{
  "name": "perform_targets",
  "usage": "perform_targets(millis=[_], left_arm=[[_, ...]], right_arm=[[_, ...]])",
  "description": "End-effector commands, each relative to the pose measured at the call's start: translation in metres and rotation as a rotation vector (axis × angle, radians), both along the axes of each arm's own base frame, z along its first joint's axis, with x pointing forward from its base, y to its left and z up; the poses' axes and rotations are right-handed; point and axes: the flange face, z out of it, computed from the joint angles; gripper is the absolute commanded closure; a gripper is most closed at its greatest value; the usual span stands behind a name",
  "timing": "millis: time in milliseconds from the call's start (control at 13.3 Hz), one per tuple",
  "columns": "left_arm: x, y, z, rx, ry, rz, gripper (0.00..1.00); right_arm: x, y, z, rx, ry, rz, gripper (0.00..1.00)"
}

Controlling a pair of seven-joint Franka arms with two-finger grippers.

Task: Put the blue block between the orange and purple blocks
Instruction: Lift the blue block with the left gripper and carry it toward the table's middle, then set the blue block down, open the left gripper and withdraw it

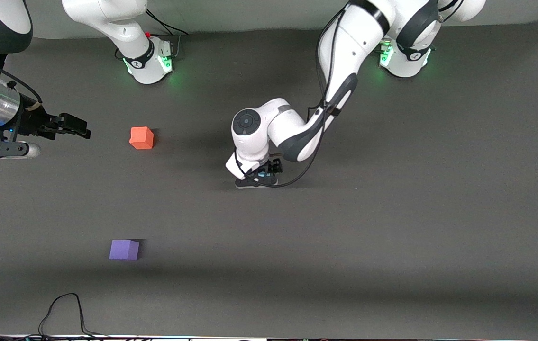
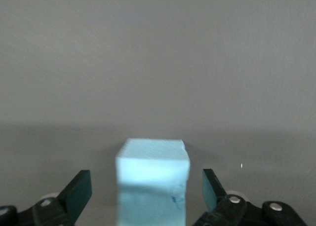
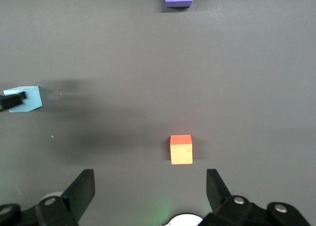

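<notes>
Left wrist view is showing my left gripper [image 2: 147, 196] standing open around the blue block [image 2: 153, 179], resting on the table [image 1: 392, 213] mid-table, well apart from the orange block [image 1: 141, 138] and purple block [image 1: 124, 249], so I am judging regrasping comes next while the open right gripper [image 1: 67, 125] is waiting.

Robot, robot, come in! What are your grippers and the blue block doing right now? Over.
Left gripper open, straddling blue block on table. Right gripper open, waiting above orange block. Purple block nearer camera; gap between them clear.
</notes>
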Motion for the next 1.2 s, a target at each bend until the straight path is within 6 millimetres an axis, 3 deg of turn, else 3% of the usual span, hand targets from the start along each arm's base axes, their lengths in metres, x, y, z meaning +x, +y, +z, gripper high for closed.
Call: perform_targets(millis=[0,150,225,376,451,751,826,977,1127], left_arm=[[0.047,0.059,0.079,-0.045,0.031,0.067,0.00],[0.094,0.137,0.112,-0.073,0.077,0.111,0.00],[0.115,0.187,0.122,-0.071,0.114,0.113,0.00],[0.141,0.283,0.142,-0.072,0.166,0.118,0.00],[0.145,0.320,0.152,-0.065,0.175,0.123,0.00],[0.131,0.445,0.188,0.005,0.154,0.073,0.00],[0.124,0.468,0.199,0.016,0.173,0.038,0.00],[0.112,0.515,0.229,0.017,0.196,-0.028,0.00],[0.098,0.539,0.259,0.019,0.194,-0.082,0.00]], right_arm=[[-0.007,0.002,0.002,-0.005,-0.010,0.010,0.00],[-0.007,0.003,0.002,-0.003,-0.009,0.010,0.00],[-0.007,0.005,0.002,-0.004,-0.009,0.012,0.00],[-0.008,0.038,0.002,-0.006,-0.007,-0.029,0.00],[-0.008,0.067,0.006,-0.012,-0.017,-0.047,0.00],[-0.001,0.234,0.020,-0.018,-0.074,-0.048,0.00],[0.001,0.275,0.016,-0.016,-0.082,-0.050,0.00],[0.008,0.337,0.004,-0.002,-0.087,-0.120,0.00],[-0.005,0.395,-0.009,0.002,-0.092,-0.119,0.00]])
